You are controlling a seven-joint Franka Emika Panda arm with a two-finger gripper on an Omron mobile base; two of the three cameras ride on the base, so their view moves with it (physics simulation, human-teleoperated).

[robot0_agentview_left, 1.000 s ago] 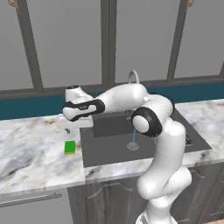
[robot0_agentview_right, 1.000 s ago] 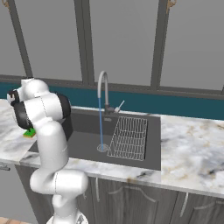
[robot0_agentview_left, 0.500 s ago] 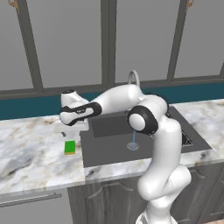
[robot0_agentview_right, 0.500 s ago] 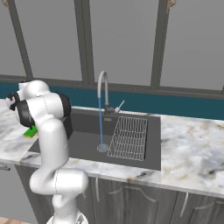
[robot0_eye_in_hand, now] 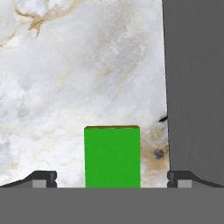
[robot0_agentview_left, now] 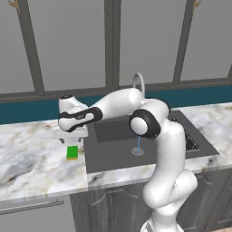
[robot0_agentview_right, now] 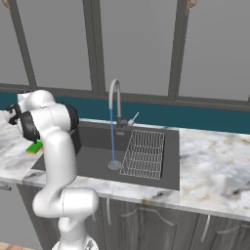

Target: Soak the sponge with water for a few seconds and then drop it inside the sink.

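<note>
- Hovering over the marble counter (robot0_agentview_left: 31, 158), the gripper (robot0_agentview_left: 69, 140) sits directly above the sponge (robot0_agentview_left: 72, 152); jaws spread wide, nothing held, no contact seen yet.
- Sponge lies flat on counter, just left of the sink (robot0_agentview_left: 113, 156) edge, green face up. In hand view the sponge (robot0_eye_in_hand: 112, 156) sits between the two fingertips (robot0_eye_in_hand: 43, 178), roughly centred, w/ clear gaps either side.
- Water (robot0_agentview_right: 112, 139) running: thin stream from the gooseneck faucet (robot0_agentview_right: 115, 100) down to the drain (robot0_agentview_right: 114, 165). Stream well apart from sponge, so a carry across is needed.
- Risk 1: sponge is thin & low. If descent stops short, pads close above it and miss; if too deep, tips jam on counter.
- Risk 2: right-hand fingertip tracks near the basin rim (robot0_eye_in_hand: 166, 109); a sideways drift could clip the edge or nudge sponge off line.
- Risk 3: soft block may squash or twist under squeeze, then slip out during carry, prob. before reaching stream.
- Risk 4: narrow stream makes an offset hold likely to miss the wetting.
</note>
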